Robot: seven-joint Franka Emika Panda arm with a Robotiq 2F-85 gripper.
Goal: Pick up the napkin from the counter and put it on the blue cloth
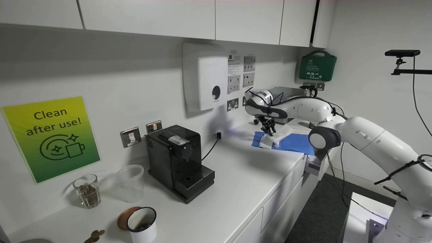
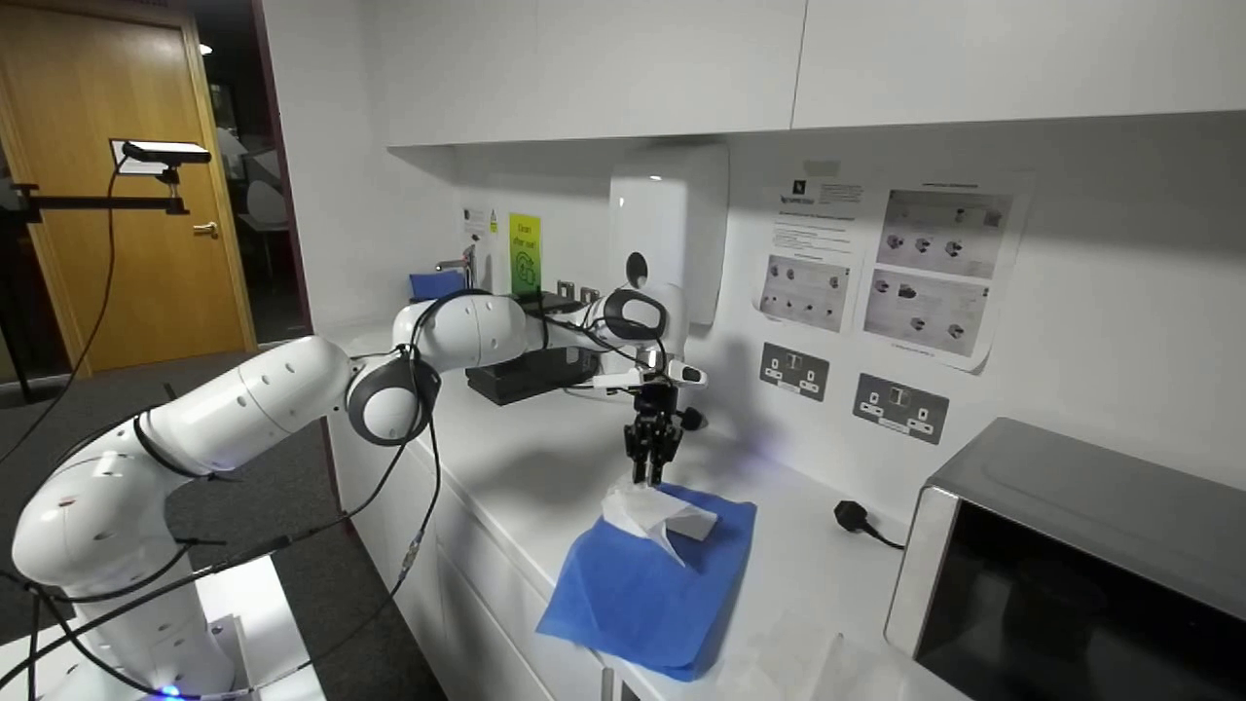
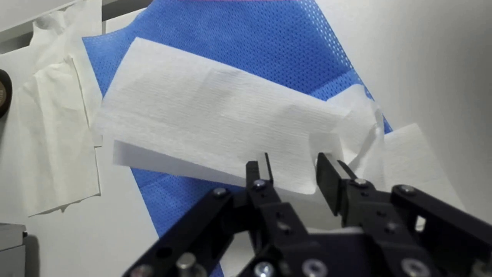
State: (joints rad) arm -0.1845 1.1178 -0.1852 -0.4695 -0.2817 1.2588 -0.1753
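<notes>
The napkin, a whitish folded, crumpled paper (image 3: 215, 104), lies across the blue cloth (image 3: 246, 30) in the wrist view, one end reaching past the cloth's edge. The napkin (image 1: 266, 141) (image 2: 638, 508) and the cloth (image 1: 293, 142) (image 2: 633, 594) also show in both exterior views. The cloth lies on the white counter (image 1: 236, 175). My gripper (image 3: 293, 165) points down over the napkin, fingers apart, with nothing clamped between them. In both exterior views the gripper (image 1: 270, 132) (image 2: 647, 477) is just above the napkin; I cannot tell whether its tips touch it.
A black coffee machine (image 1: 179, 162) stands against the wall. A microwave (image 2: 1051, 574) stands beyond the cloth. Another whitish paper (image 3: 57, 134) lies beside the cloth. A glass (image 1: 87, 192), a clear cup (image 1: 131, 184) and a white mug (image 1: 143, 226) stand at the counter's near end.
</notes>
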